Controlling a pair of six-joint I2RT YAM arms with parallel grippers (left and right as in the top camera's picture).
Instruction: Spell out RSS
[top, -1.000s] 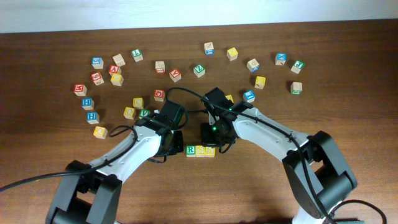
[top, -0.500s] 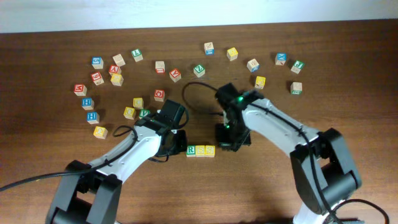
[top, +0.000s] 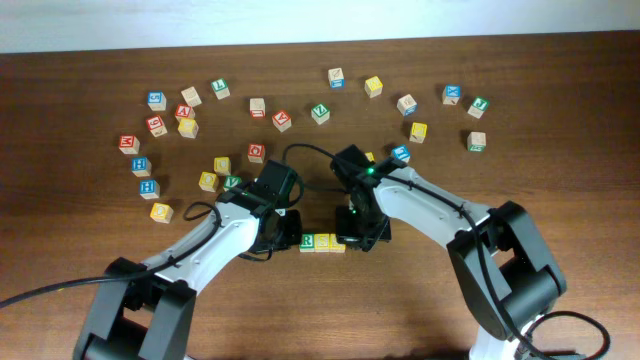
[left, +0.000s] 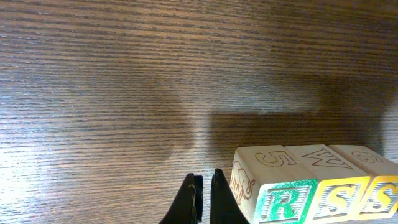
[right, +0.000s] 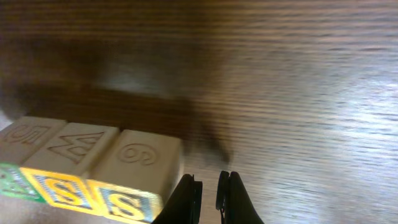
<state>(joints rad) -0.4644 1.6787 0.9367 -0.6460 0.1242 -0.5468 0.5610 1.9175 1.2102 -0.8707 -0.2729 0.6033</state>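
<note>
Three letter cubes stand side by side in a row on the wooden table: a green R cube (top: 308, 241) (left: 283, 202), then two yellow S cubes (top: 323, 242) (top: 338, 243). My left gripper (top: 286, 236) (left: 205, 186) is shut and empty, its tips low by the table right beside the R cube's left face. At the row's other end my right gripper (top: 358, 238) (right: 209, 190) is also shut and empty, next to the last S cube (right: 124, 205). The right wrist view shows the middle S cube (right: 62, 190) and an edge of the R cube (right: 9, 177).
Several other letter cubes lie scattered across the far half of the table, among them a red one (top: 256, 152), a yellow one (top: 160, 211), a blue one (top: 400, 154) and a green one (top: 477, 141). Both arms' cables loop just behind the row.
The right gripper swung out to the right and has come back to the row's right end. The left jaws closed the last bit; that arm stayed put.
</note>
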